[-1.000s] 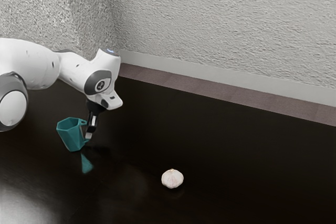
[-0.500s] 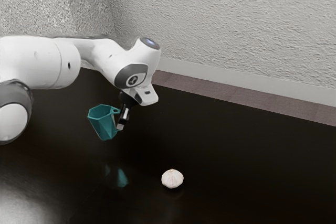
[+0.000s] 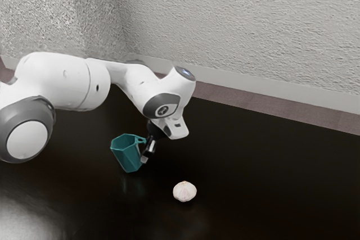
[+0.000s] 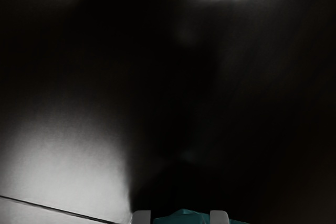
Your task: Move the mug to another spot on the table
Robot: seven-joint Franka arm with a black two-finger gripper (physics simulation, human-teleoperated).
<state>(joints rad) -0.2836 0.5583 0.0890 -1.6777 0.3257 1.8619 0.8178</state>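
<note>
Exterior view: end effector [image 3: 147,149] clenched on teal mug [image 3: 128,153] at its handle. Mug tilted, near garlic bulb [image 3: 185,191], on the exterior view's left of it.
Wrist view: mug handle between pads [image 4: 140,216].
Judged light, rigid, slick; handle pinch adequate.

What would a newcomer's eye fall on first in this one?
The teal mug stands out against the dark table. It is pinched at its handle by the black gripper of the big white arm, which reaches in from the exterior view's left. Next comes the pale garlic bulb, lying on the table nearer the camera, to the exterior view's right of the mug.
</note>
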